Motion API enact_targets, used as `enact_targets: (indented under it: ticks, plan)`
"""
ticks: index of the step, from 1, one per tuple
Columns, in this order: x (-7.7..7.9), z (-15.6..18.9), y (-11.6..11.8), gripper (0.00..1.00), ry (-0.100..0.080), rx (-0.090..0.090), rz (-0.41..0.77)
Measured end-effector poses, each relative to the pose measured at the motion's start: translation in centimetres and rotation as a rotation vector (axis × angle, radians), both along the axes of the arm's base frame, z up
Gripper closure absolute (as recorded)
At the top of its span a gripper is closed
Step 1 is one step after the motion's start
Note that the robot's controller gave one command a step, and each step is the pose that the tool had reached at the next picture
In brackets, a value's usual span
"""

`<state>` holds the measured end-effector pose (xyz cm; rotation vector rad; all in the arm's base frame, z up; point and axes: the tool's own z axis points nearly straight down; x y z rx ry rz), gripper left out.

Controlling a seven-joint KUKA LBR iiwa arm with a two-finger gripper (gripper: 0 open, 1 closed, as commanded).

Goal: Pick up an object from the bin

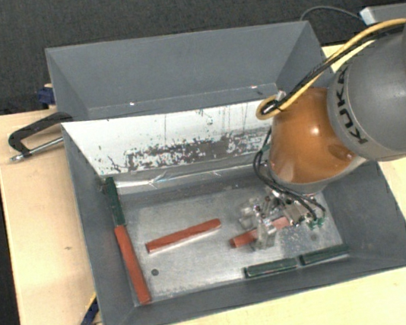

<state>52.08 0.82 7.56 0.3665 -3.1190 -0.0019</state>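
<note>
Robot arm reaching into a grey metal bin (172, 70) holding six bar-shaped pieces, seen from above.

There are three red bars and three dark green bars: one long red bar (184, 236) lies slanted on the scratched bin floor left of centre, a second red bar (132, 264) lies along the left wall with a green bar (111, 200) just behind it, and two green bars (271, 268) (324, 255) lie end to end along the front wall. The third, a short red bar (241, 241), lies right of centre, and the gripper (264, 226) is down on the bin floor touching or just beside it, below the arm's orange cover (303, 141). Whether the gripper is spread or closed cannot be told. A light wooden board lies under the bin, with dark floor beyond.
</note>
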Motion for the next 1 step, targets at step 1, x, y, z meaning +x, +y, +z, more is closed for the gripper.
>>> enact_targets:
  ticks: [1]
  plan:
    - [-0.15,2.25,0.03,1.0,0.006,0.0,0.0]
